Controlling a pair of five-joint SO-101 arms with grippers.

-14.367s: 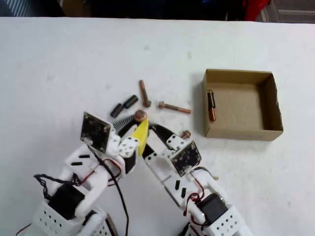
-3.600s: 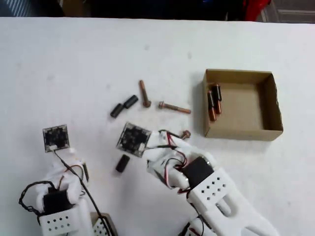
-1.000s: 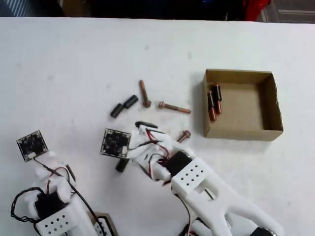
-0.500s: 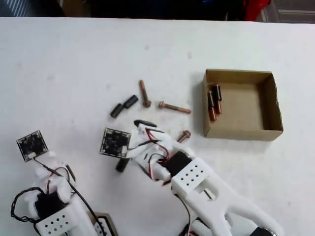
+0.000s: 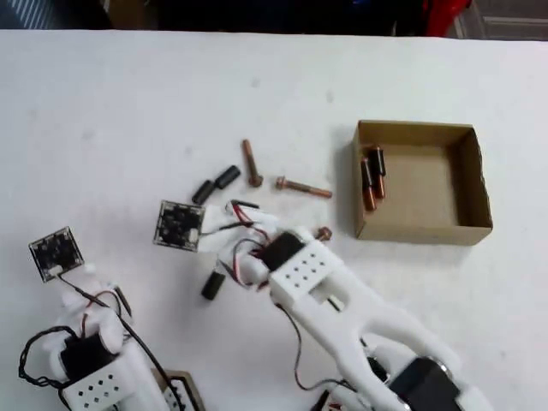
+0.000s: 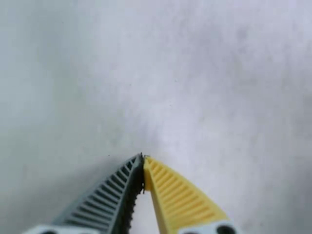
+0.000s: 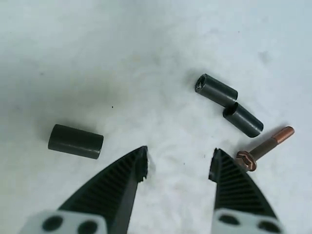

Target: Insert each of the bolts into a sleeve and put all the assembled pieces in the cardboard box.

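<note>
the right pincer (image 7: 179, 163) hangs low over the surface (image 5: 128, 111), fingers apart and nothing between them. it sits between a lone sleeve (image 7: 75, 141) and a sleeve pair (image 7: 216, 90), which looks like a line-up for the next pick. the lone sleeve lies flat on its side. the pair lie end to end along one slanted line. just beside them the near bolt (image 7: 265, 147) lies flat, head toward the arm and shank pointing away. the second bolt (image 5: 304, 187) lies crosswise, tip toward the cardboard box (image 5: 417, 233). what seems to be a third bolt (image 5: 323, 233) is half hidden by the arm. two assembled pieces (image 5: 368, 184) rest side by side against the box wall nearest the loose parts. the left pincer (image 6: 143, 163) is pressed together on nothing, parked over bare surface, likely to stay clear.
</note>
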